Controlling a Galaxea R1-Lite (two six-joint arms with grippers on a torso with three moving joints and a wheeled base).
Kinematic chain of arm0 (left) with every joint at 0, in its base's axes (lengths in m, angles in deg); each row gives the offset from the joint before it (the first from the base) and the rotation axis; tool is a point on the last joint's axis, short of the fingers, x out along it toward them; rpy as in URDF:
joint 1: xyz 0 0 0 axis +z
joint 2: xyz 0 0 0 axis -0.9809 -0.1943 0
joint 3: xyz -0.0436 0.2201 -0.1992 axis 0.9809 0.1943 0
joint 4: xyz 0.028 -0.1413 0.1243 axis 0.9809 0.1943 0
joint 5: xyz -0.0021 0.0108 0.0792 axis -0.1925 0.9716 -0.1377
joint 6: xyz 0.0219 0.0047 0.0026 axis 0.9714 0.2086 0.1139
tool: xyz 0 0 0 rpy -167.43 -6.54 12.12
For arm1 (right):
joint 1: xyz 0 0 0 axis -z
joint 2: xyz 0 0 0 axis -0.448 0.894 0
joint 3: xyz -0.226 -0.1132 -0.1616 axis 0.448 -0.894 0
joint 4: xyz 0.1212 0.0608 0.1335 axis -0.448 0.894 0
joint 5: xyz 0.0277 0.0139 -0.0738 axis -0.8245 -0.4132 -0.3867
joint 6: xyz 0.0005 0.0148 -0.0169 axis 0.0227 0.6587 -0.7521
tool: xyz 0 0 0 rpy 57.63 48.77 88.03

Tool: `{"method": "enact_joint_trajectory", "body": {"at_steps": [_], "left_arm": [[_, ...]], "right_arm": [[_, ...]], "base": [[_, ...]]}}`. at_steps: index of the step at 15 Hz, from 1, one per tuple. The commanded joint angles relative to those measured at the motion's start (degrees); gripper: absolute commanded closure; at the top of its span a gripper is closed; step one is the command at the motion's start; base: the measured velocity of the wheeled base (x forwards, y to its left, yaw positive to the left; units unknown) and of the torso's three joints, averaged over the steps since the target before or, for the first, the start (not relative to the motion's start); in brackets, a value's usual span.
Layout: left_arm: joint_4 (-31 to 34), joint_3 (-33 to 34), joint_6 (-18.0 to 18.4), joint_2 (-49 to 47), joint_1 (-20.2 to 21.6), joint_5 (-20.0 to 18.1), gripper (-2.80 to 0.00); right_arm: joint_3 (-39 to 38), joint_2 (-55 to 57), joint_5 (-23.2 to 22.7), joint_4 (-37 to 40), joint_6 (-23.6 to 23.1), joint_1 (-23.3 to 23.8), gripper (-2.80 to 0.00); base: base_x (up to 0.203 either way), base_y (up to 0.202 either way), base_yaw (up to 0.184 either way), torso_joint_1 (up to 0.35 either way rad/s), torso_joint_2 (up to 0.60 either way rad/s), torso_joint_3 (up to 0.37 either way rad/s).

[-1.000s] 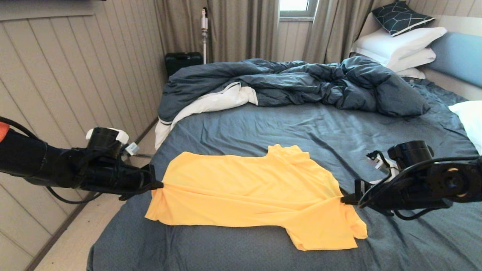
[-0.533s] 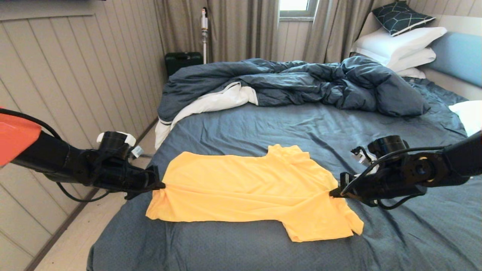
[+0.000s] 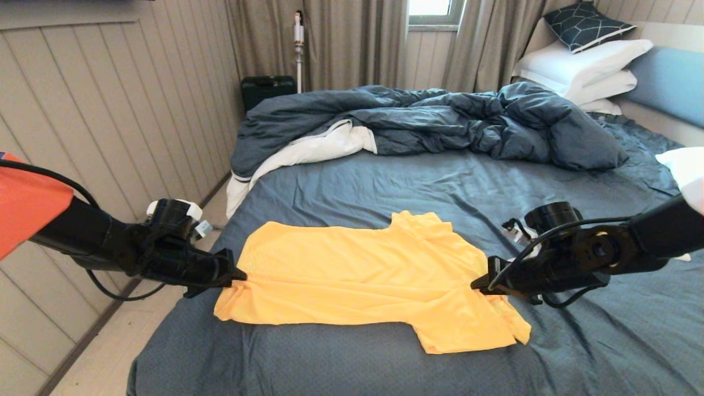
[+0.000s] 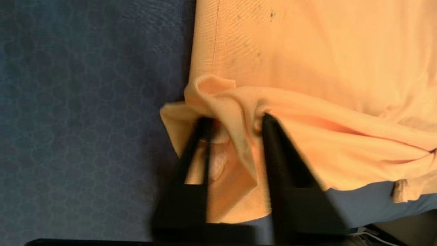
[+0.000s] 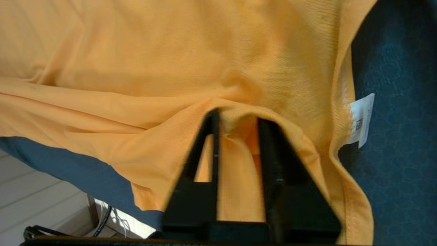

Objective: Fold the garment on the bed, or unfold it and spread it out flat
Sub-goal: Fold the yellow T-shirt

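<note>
The yellow garment (image 3: 357,275) lies folded in a wide band across the near part of the bed (image 3: 385,181), one sleeve toward the front right. My left gripper (image 3: 239,273) is low at its left edge. In the left wrist view the left gripper (image 4: 235,119) is open, with a loose bunch of the garment (image 4: 307,68) between the parted fingers. My right gripper (image 3: 477,285) is at the right edge by the collar. That right gripper (image 5: 239,118) is open too, with the garment (image 5: 170,51) draped over its tips. The white neck tag (image 5: 361,119) shows beside it.
A rumpled blue duvet (image 3: 429,121) fills the far half of the bed. White pillows (image 3: 583,60) are stacked at the headboard, and another pillow (image 3: 685,170) lies at the right edge. A panelled wall runs close along the left, with a dark case (image 3: 268,88) on the floor.
Both arms came inward and lower, so the stretched garment went slack and settled on the sheet. Both pairs of jaws went from shut on the fabric to parted.
</note>
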Motion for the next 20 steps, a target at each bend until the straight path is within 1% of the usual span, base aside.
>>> {"method": "enact_joint_trajectory", "body": {"at_steps": [1, 3, 8, 12, 15, 16, 17, 18, 20], "left_arm": [[-0.1, 1.59, 0.13, 2.46, -0.01, -0.13, -2.8], [-0.51, 4.58, 0.25, 5.21, 0.08, -0.05, -2.8], [-2.22, 10.21, 0.35, 10.22, 2.45, -0.19, -2.8], [-2.23, 14.67, 0.51, 16.4, 2.52, -0.13, -2.8], [-2.09, 19.08, 2.83, 19.49, 2.13, -0.6, -2.8], [-2.08, 19.75, 2.89, 18.94, 1.09, -0.72, -2.8], [-2.08, 20.06, 2.89, 17.95, 0.38, -0.77, 0.0], [-2.08, 20.15, 2.79, 16.54, -0.21, -0.81, 0.0], [-2.23, 20.13, 2.48, 14.63, -1.24, -0.99, 0.0]], "right_arm": [[-0.54, -0.74, -0.14, 0.05, 0.02, 0.23, -2.8], [-1.94, -2.42, -0.14, -0.03, -0.17, 0.61, -2.8], [-5.79, -8.55, -0.06, -0.04, -0.93, 2.95, -2.8], [-11.25, -14.09, -0.11, -0.1, -2.84, 4.56, -2.8], [-16.54, -21.56, -0.14, 0.01, -3.67, 4.57, -2.8], [-18.34, -24.03, -0.14, 0.23, -3.83, 4.51, -2.8], [-19.83, -25.66, -0.14, 0.94, -3.93, 4.28, -2.8], [-20.81, -26.31, -0.22, 2.23, -4.02, 3.84, -2.8], [-21.45, -25.89, -0.57, 2.34, -3.78, 2.88, -2.8]], "base": [[0.0, 0.0, 0.0, 0.0, 0.0, 0.0], [0.0, 0.0, 0.0, 0.0, 0.0, 0.0], [0.0, 0.0, 0.0, 0.0, 0.0, 0.0], [0.0, 0.0, 0.0, 0.0, 0.0, 0.0], [0.0, 0.0, 0.0, 0.0, 0.0, 0.0], [0.0, 0.0, 0.0, 0.0, 0.0, 0.0], [0.0, 0.0, 0.0, 0.0, 0.0, 0.0], [0.0, 0.0, 0.0, 0.0, 0.0, 0.0], [0.0, 0.0, 0.0, 0.0, 0.0, 0.0]]}}
